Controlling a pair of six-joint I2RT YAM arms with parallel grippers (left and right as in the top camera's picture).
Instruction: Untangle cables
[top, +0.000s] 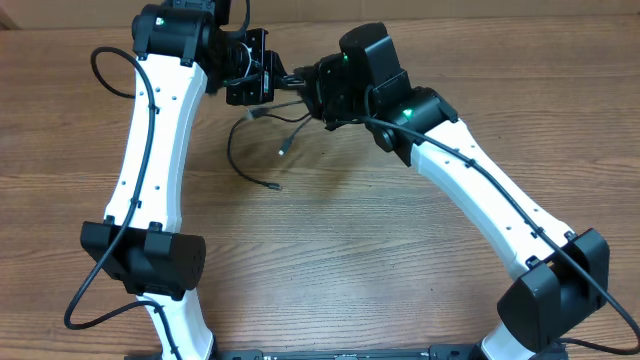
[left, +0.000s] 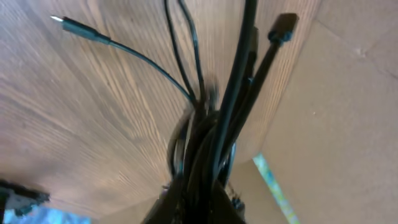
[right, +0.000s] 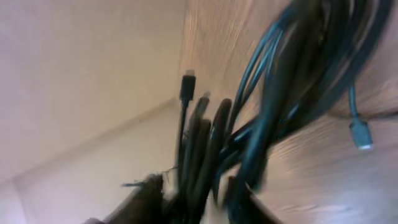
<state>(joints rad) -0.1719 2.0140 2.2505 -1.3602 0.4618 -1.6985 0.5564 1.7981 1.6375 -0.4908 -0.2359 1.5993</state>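
Overhead view: my two white arms meet at the far side of a wooden table (top: 350, 230). My left gripper (top: 262, 80) and right gripper (top: 292, 82) face each other closely, with the black cables (top: 232, 155) bunched between them. Below the bunch, loose loops and small plug ends trail over the wood. I cannot tell whether they rest on it.

Left wrist view: the bunch fills the lower middle and runs straight into my left gripper, which is clenched on the cables. A silver-tipped plug (left: 78, 27) fans out to the upper left of the bunch, and a blocky plug (left: 283, 28) sits to its upper right. My own fingers are cut off at the bottom edge.

Right wrist view: everything is motion-blurred. The bunch rises from my right gripper. An upright plug (right: 188, 84) stands left of the bunch and a dangling plug (right: 359, 132) hangs to its right. I cannot tell whether this gripper is clamped or released.

To do this step well, I judge that the left side should hold firm. The right should take a single strand and draw it away from the bunch slowly, stopping if the knot tightens.
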